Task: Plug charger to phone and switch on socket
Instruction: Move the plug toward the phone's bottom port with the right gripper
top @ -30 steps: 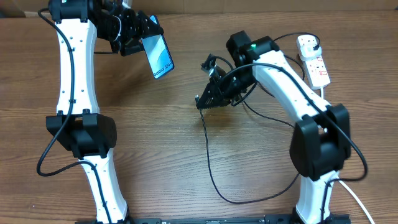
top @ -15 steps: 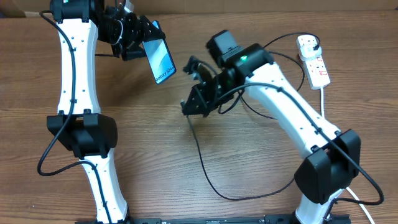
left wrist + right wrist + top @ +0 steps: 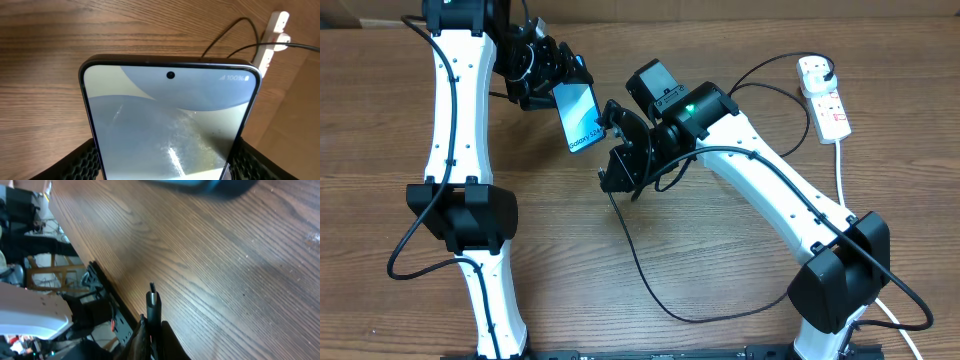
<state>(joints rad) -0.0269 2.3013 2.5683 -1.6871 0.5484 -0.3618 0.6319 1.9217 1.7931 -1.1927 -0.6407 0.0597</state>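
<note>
My left gripper point(image 3: 552, 88) is shut on the phone point(image 3: 580, 116) and holds it tilted above the table at the upper left; its lit screen fills the left wrist view point(image 3: 170, 120). My right gripper point(image 3: 615, 172) is shut on the charger's connector tip point(image 3: 152, 300), which sticks out past the fingers, just below and right of the phone's lower edge. The black cable point(image 3: 650, 285) trails from it in a loop over the table. The white socket point(image 3: 825, 100) lies at the far right with the white plug in its top end.
The socket's thick white cord point(image 3: 841, 165) runs down the right side of the wooden table point(image 3: 720, 270). The socket also shows at the top right of the left wrist view point(image 3: 272, 37).
My right gripper has moved left and up with the connector tip, close to the phone's lower edge. My left gripper has shifted the phone slightly right and down.
</note>
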